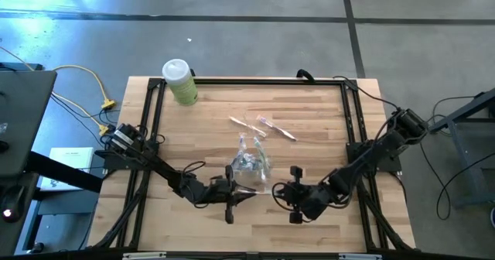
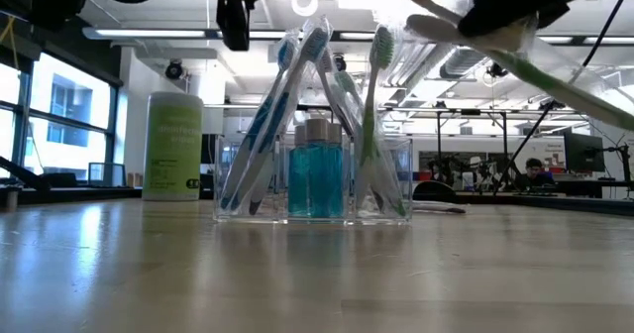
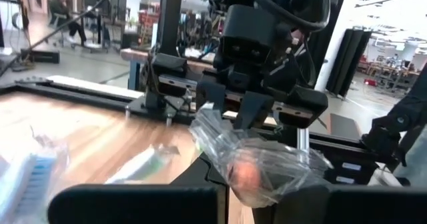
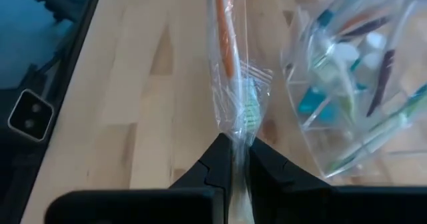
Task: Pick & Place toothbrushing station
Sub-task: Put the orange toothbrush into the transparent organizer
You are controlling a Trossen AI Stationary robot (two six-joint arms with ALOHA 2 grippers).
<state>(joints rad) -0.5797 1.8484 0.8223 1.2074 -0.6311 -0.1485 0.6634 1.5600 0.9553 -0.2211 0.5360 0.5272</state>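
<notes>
Clear-wrapped toothbrush (image 4: 230, 57) pinched by right fingers (image 4: 235, 159), left fingers (image 3: 230, 184) clamping wrapper end, contents blurred.

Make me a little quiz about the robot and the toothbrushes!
1. True or false: the clear holder already has brushes standing in it.
2. What do the left gripper and right gripper both pinch? A) green canister B) wrapped toothbrush C) blue bottle
3. Fill in: the green canister stands at the table's far ____ corner.

Key: 1 true. 2 B, the wrapped toothbrush. 3 left.
</notes>
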